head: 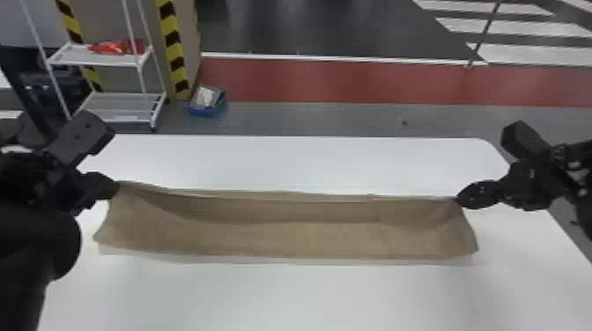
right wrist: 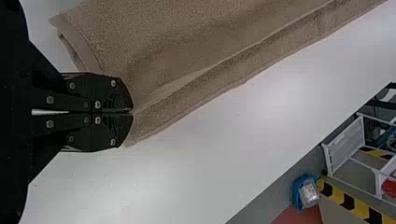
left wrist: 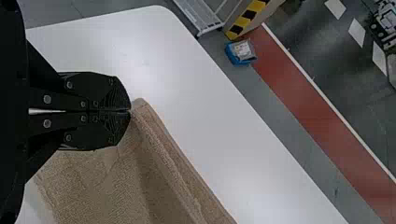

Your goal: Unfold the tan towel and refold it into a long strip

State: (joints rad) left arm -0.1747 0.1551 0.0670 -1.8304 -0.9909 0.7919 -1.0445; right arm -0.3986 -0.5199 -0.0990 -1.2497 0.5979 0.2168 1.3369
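Observation:
The tan towel stretches as a long, narrow shape across the white table, its far edge pulled between both grippers. At its far left corner is my left gripper, shut on the towel. My right gripper is shut on the far right corner. In the left wrist view the left gripper has its fingertips together at the corner of the towel. The right wrist view has the right gripper closed at the edge of the towel, whose layers lie folded over.
The white table extends in front of and behind the towel. Beyond it on the floor stand a white shelf rack with a red item and a blue bin.

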